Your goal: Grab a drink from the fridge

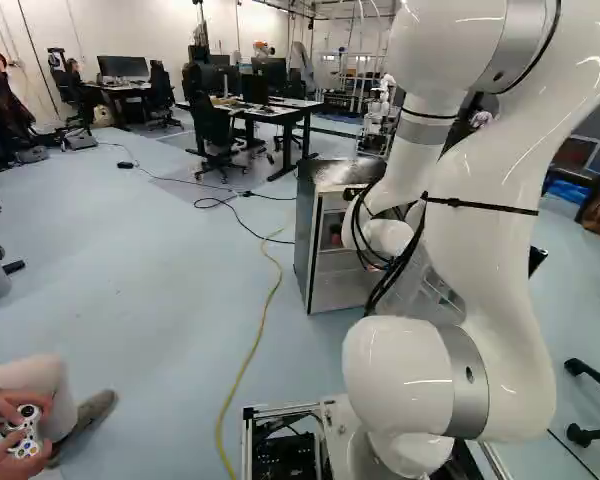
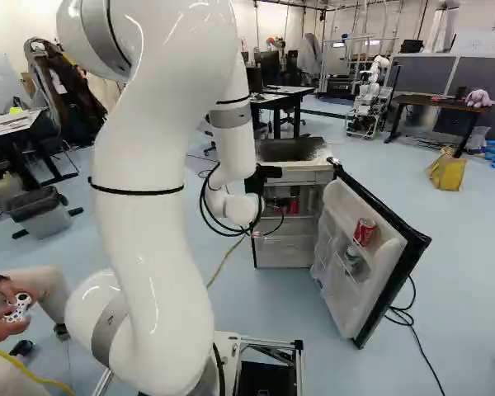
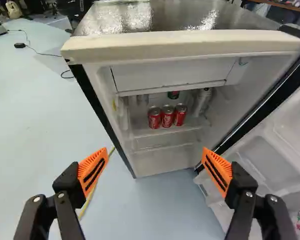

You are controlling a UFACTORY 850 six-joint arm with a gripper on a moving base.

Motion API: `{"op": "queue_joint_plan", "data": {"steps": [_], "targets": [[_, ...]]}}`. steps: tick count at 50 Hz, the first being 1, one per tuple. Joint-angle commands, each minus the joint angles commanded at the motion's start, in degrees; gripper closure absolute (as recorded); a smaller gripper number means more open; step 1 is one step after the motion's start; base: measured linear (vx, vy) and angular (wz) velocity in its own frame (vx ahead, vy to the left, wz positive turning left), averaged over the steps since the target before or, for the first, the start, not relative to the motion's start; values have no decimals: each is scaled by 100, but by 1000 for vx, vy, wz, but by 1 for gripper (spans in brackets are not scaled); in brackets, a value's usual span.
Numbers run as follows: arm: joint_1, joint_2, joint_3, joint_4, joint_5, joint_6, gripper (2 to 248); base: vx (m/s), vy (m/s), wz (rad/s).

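The arm (image 2: 153, 206), smooth white with grey joint rings, rises at the lower right of the left base view and left of centre in the right base view. The gripper (image 2: 262, 178) is positioned at the open front of the fridge (image 1: 330, 245). In the wrist view, the gripper (image 3: 155, 167) has its two fingers spread wide; their orange pads (image 3: 93, 172) are wedge-shaped, ribbed and slotted.

The open fridge door (image 2: 346, 210) is right of centre in the right base view. Its white moulded liner carries a red can (image 2: 364, 232) on the upper rack and a green-and-pale container (image 2: 352, 258) on the rack below.

The fridge cabinet is box-shaped, with a reflective metallic top and a pale front edge. Ahead of the gripper, inside the white cavity, three red cans (image 3: 167, 116) stand upright in a row on a shelf (image 3: 165, 130). These are glossy cylinders, beneath a flat white compartment front (image 3: 165, 74). A dark green-and-red can (image 3: 173, 94) stands behind the row. A translucent bottle (image 3: 202, 101) stands beside the row, on the side toward the open door.

A yellow cable (image 1: 250, 360) runs along the smooth, pale blue floor (image 1: 130, 280). Beyond the fridge, black desks (image 1: 280, 113) occupy the upper left of the left base view. Another robot (image 2: 370, 95) stands at the upper right of the right base view.
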Motion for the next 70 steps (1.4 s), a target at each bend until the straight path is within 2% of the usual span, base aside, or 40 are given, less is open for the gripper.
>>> {"op": "queue_joint_plan", "data": {"steps": [49, 70], "targets": [[-1, -981, -416, -13, -1, 0, 3, 0, 0, 0], [-3, -1408, -625, -13, 202, 0, 3, 0, 0, 0]]}}
